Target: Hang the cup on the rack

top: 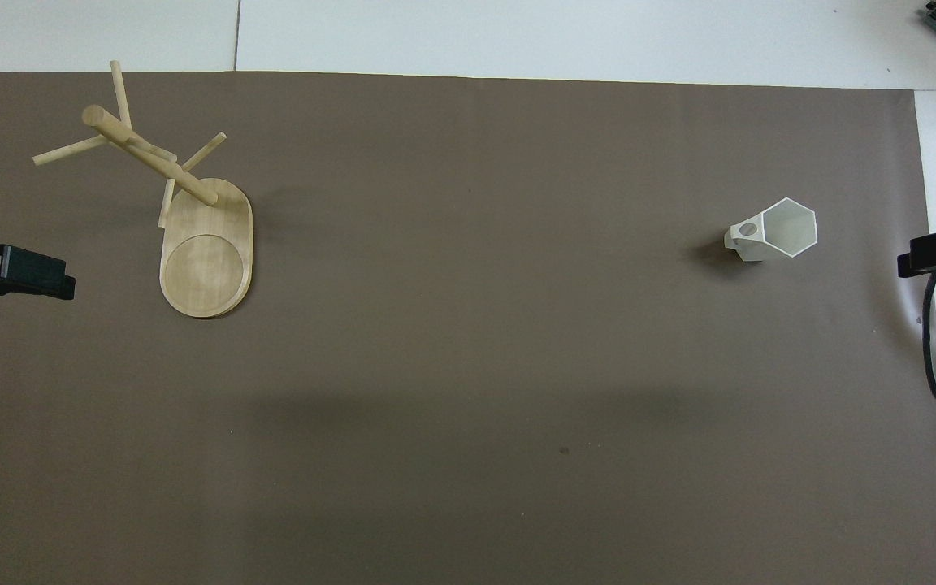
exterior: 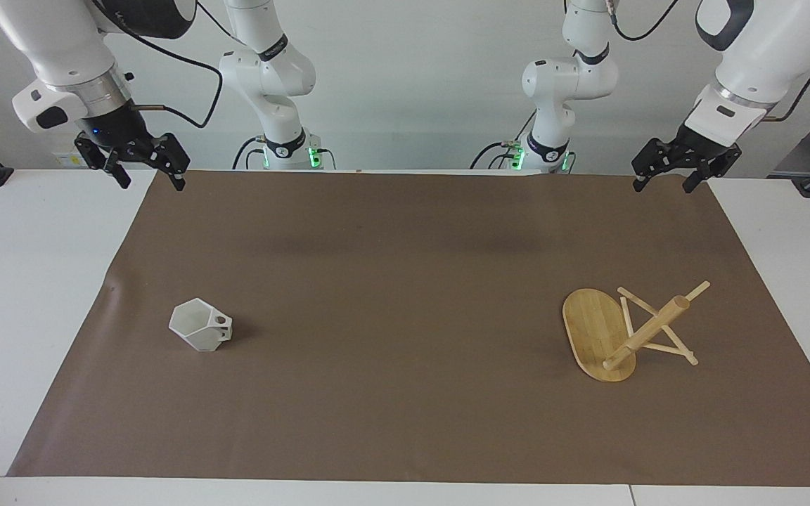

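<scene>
Table (exterior: 25,295): white, overlaid with a brown mat (exterior: 405,281) that covers most of the working area.

Cup (exterior: 200,328): white, faceted, hexagonal rim. It stands upright on the mat toward the right arm's end of the table, mouth up. Its blocky handle (pierced by a round hole) points toward the middle of the table. Nothing touches it.

Rack (exterior: 626,334): light bamboo, standing on the mat toward the left arm's end of the table, well apart from the cup. The flat oval base rests on the mat; a thick round post rises from it, crossed by thin pegs. No cup hangs on any peg.

Left gripper (exterior: 664,178): raised over the mat about midway between front and back, at the left arm's end of the table. Fingers spread wide, nothing between them. The arm waits.

Right gripper (exterior: 150,181): raised about midway along the mat's side edge, at the right arm's end of the table. Fingers likewise spread wide and empty. This arm waits too.

Cable (top: 935,341): black, looping beside the right gripper in the overhead view.
</scene>
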